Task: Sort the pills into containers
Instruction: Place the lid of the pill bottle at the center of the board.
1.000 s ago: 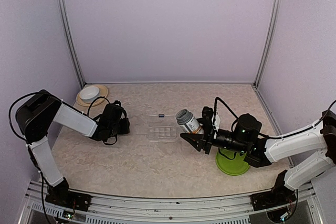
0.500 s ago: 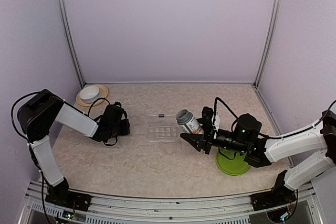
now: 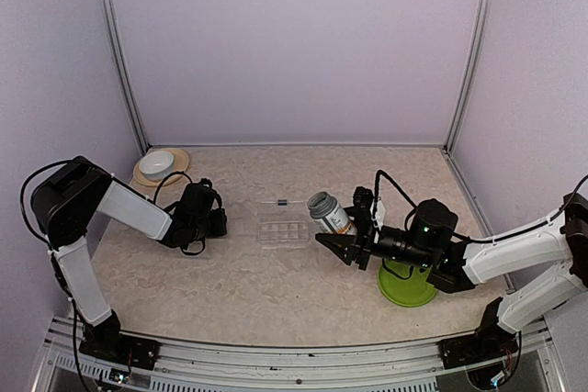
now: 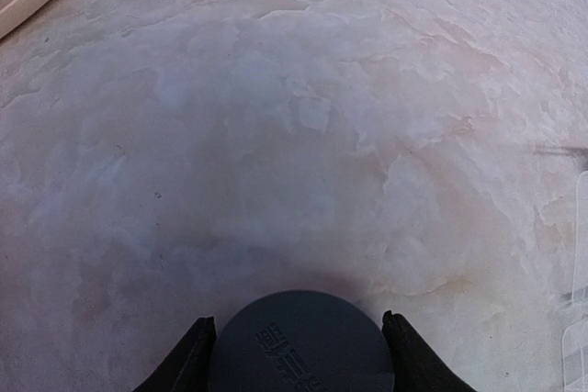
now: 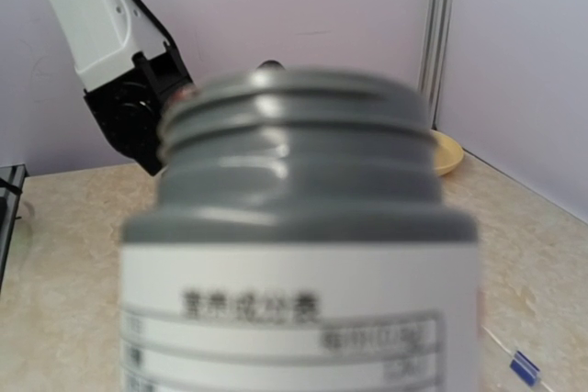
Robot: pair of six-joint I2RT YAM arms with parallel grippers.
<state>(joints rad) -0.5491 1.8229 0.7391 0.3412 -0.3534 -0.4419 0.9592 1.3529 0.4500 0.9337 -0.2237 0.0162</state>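
- The uncapping step is judged done: a dark grey round cap [image 4: 301, 360] is pinched in the left tool [image 4: 296, 328], low over the pale marbled counter [image 3: 276, 291].
- A grey plastic bottle with a white and orange label [image 3: 327, 211] is clamped in the right tool [image 3: 344, 225]. It is tilted, with its threaded mouth bare.
- The small flat clear plastic compartment box [image 3: 283, 231] lies on the counter between the two tools, just beside the bottle.
- No pills can be made out; they are presumed to be inside the bottle.
- Next, the mouth would need to be brought over one compartment and tipped gently, so that only a few pills are released.
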